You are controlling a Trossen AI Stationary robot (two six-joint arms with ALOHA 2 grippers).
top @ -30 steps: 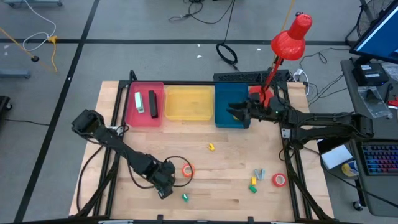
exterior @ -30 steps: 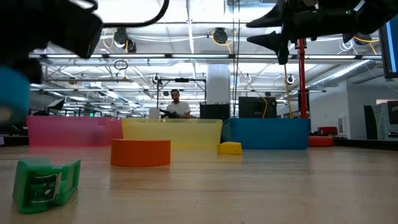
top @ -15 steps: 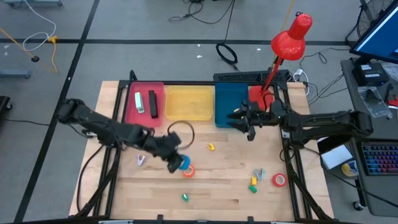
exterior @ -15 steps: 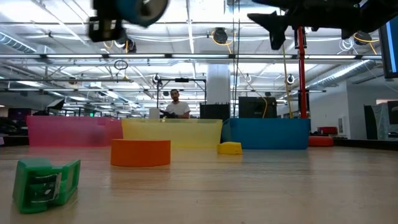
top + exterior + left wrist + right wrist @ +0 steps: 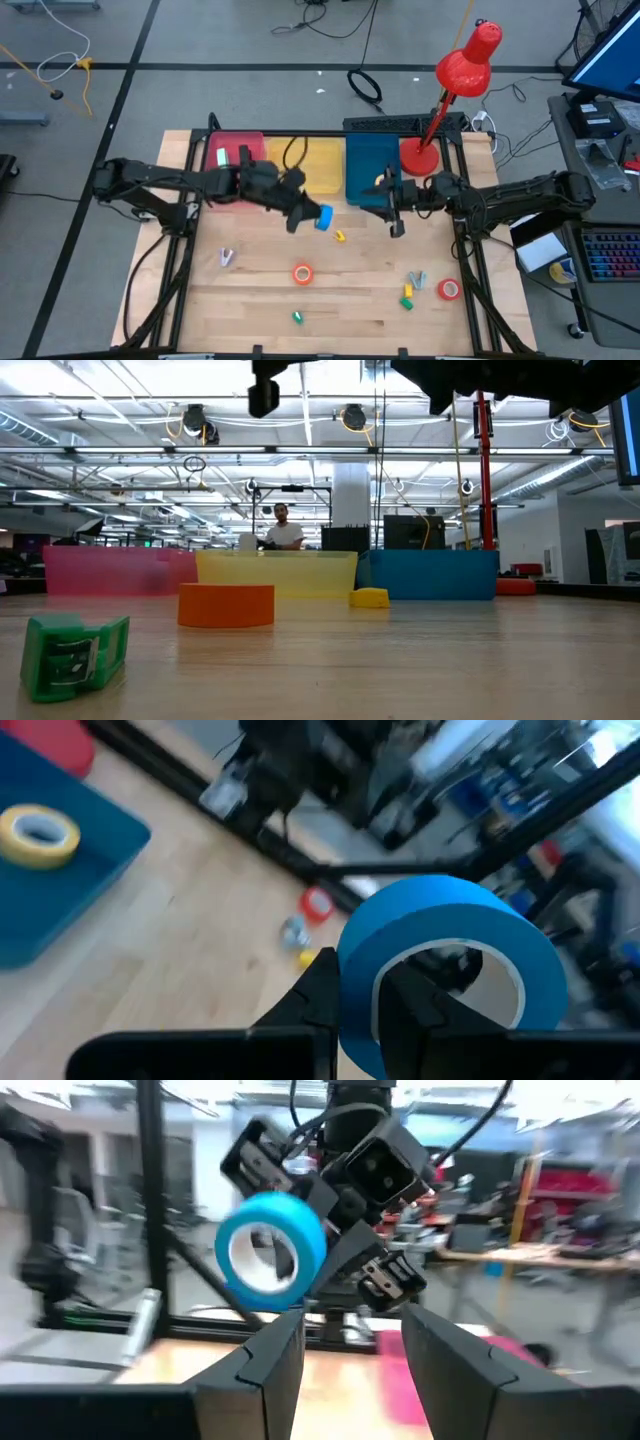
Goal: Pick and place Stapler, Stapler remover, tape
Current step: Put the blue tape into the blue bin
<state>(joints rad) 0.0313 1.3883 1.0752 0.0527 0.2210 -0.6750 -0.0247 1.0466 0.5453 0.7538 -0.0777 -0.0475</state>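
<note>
**A:** Big open workshop behind the desk [image 5: 330, 300], person way off in the back [image 5: 283, 528], three bins along the far edge. So what's changed in the last second?

**Me:** Quite a bit. A second ago my left gripper [image 5: 305, 214] was down at the near edge by the orange-red tape roll [image 5: 302, 273]. Now it's up and across, hovering in front of the yellow bin [image 5: 318, 166], pinched tight on the wall of the blue tape roll [image 5: 322, 218], one finger through the centre hole. The roll is off the wood, in the air.

**A:** And the other arm?

**Me:** My right gripper [image 5: 393, 210] has slid back from over the blue bin [image 5: 366, 172] and now hangs at its front edge, fingers partly apart, nothing in them.

**A:** Where's the roll headed?

**Me:** My guess is the blue bin, since the yellow tape roll [image 5: 38, 833] already sits in there. The two grippers are close, so I'd watch for a bump.

**A:** What's left?

**Me:** The orange-red roll and the red tape roll [image 5: 449, 289] near the right edge, plus small bits on the desk.
</note>
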